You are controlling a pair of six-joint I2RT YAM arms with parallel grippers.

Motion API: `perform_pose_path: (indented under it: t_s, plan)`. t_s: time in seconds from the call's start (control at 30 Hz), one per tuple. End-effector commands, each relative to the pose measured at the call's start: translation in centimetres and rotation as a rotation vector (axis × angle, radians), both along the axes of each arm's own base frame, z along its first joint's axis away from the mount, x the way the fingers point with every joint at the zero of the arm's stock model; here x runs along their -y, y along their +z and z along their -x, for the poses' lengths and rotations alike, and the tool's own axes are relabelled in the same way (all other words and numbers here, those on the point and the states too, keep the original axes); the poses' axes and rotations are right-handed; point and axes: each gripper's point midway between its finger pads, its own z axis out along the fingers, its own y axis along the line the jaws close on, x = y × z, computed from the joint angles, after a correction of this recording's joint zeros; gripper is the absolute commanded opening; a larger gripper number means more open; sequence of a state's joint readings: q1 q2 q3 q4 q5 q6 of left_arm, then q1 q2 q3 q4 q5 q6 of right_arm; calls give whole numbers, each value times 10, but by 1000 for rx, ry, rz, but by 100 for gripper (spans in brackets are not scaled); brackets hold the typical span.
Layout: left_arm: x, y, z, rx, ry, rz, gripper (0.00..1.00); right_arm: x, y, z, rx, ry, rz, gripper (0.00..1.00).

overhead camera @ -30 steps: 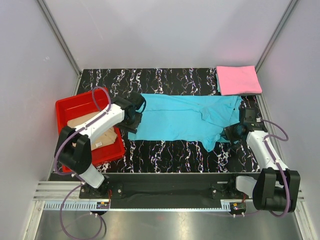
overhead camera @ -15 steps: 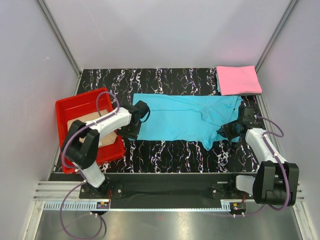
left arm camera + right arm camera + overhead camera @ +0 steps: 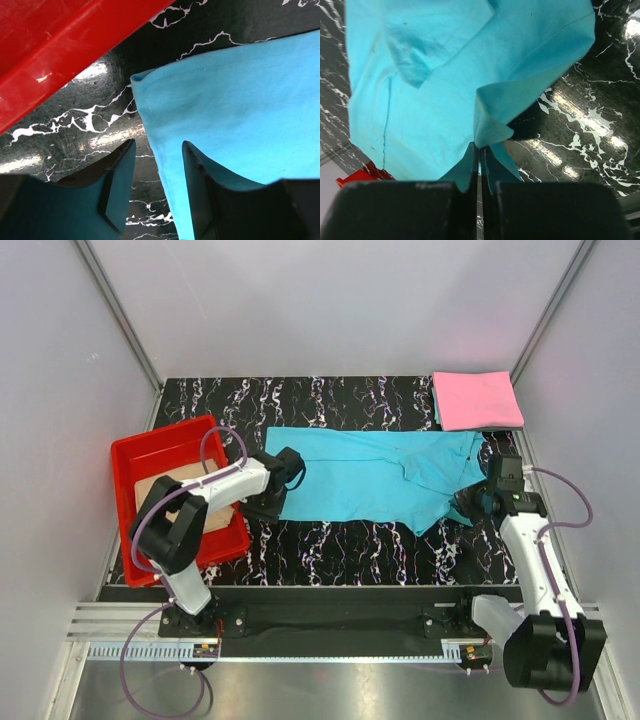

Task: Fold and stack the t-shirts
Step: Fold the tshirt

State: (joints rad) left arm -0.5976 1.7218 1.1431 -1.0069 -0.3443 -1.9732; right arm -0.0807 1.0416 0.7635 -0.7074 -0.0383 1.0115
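Note:
The turquoise-blue t-shirt [image 3: 360,475] lies spread across the middle of the black marbled table. My left gripper [image 3: 276,500] is open at the shirt's near left corner. In the left wrist view its jaws [image 3: 157,172] straddle the shirt's left hem [image 3: 165,150] low over the table. My right gripper [image 3: 472,502] is shut on a fold of the shirt's right edge [image 3: 492,132] and holds it raised off the table. The pink t-shirt [image 3: 477,400] lies folded at the back right. The tan-beige t-shirt [image 3: 160,488] lies in the red tray.
The red plastic tray [image 3: 135,455] stands at the left, close to my left arm; its wall shows in the left wrist view [image 3: 60,55]. White walls close in the table on three sides.
My left gripper has slid along the shirt's left edge toward its near corner. My right arm has risen and shifted slightly right, still pinching the shirt's right edge.

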Motion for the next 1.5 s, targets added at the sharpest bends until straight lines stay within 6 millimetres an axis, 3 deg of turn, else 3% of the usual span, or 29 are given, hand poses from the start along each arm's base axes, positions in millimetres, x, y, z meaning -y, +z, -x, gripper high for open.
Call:
perform_pose_path:
  t_s: [0.0, 0.6, 0.83, 1.1, 1.47]
  plan:
    - [0, -7, -4, 37, 83, 4, 47, 17, 29, 7, 53, -31, 94, 0]
    - [2, -28, 3, -22, 84, -10, 45, 17, 29, 16, 51, -35, 98, 0]
    - [0, -21, -6, 27, 68, -20, 0, 33, 27, 19, 39, -68, 185, 0]
    - [3, 7, -29, 73, -16, -72, 0, 43, 31, 9, 50, -44, 254, 0]
    - [-1, 30, -58, 108, -104, -140, 0, 38, 49, -34, 145, 136, 309, 0]
